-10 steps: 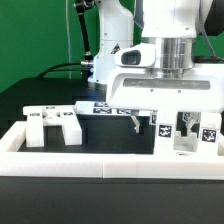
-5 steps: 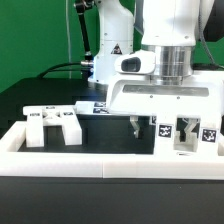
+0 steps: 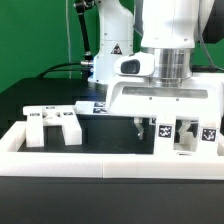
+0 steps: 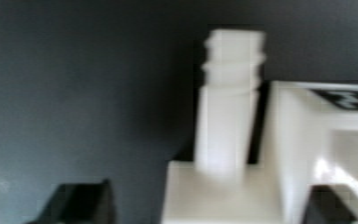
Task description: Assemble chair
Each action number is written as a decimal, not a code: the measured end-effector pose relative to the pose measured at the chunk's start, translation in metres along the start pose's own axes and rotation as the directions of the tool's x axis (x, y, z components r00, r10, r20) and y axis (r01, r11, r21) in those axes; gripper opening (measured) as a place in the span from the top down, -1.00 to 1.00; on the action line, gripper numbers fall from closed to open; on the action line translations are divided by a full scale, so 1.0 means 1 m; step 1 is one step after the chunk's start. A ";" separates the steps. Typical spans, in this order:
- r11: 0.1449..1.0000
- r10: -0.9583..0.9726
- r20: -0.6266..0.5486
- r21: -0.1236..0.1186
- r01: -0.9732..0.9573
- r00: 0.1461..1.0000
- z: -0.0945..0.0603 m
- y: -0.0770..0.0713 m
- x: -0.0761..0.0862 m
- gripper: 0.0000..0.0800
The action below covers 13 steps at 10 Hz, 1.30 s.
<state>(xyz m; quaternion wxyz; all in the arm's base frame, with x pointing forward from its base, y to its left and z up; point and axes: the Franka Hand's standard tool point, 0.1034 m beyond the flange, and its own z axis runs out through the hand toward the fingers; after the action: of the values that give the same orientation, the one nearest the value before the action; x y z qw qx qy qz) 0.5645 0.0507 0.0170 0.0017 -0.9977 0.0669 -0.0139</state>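
Loose white chair parts lie on the black table. A blocky tagged part (image 3: 52, 125) sits at the exterior view's left, and tagged pieces (image 3: 190, 135) stand at its right. My gripper (image 3: 143, 126) hangs low just beside those right-hand pieces. In the wrist view a white post (image 4: 229, 100) rises from a white block and runs up between my fingers. My gripper (image 4: 208, 200) straddles that block. The dark fingers (image 4: 78, 200) stand apart, with a strip of table showing between one finger and the block. A tagged white piece (image 4: 336, 110) lies close alongside the post.
A long low white border rail (image 3: 100, 165) runs along the table's front. The marker board (image 3: 98, 104) lies behind the gripper. The arm's white base and cables stand at the back, before a green wall.
The hand has come down a little toward the table beside the right-hand pieces. The chair parts have not moved.
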 end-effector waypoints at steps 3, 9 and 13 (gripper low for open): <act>1.000 0.001 0.000 0.000 -0.001 1.000 0.000 0.001 0.000 0.18; 0.999 0.040 0.022 0.011 -0.040 0.999 -0.044 0.022 0.000 0.18; 0.998 0.053 0.043 0.019 -0.054 0.998 -0.060 0.031 -0.005 0.18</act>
<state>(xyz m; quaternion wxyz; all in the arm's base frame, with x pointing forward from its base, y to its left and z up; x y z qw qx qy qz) 0.5540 0.0209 0.0771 0.0137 -0.9955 0.0935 0.0066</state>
